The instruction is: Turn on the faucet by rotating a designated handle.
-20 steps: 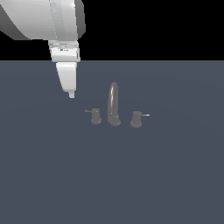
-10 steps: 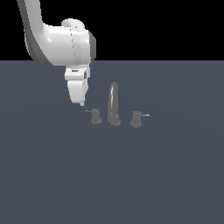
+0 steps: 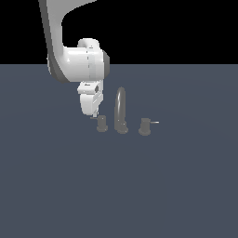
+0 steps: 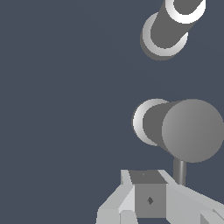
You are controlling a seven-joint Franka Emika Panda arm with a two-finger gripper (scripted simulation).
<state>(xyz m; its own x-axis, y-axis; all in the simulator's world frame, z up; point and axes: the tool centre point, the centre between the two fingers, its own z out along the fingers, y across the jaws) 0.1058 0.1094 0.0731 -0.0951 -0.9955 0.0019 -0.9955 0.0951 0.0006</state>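
Handle (image 4: 183, 129) seen end-on, its thin lever (image 4: 179, 171) running down beside the grey gripper (image 4: 148, 199) fingertip; spout (image 4: 173, 24) stands beyond on the dark surface (image 4: 65, 87).

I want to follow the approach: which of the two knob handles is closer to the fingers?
The handle on the exterior view's left of the spout, with the dull lever. The fingers hang beside it; the other knob has a bright lever.

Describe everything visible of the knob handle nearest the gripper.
The handle is a short dark grey knob, metallic-looking, upright on a flared base at the exterior view's left of the arched spout. In the wrist view it shows a round flat top with a thin dull-grey lever running toward the gripper, whose tips are at the lever; contact cannot be confirmed.
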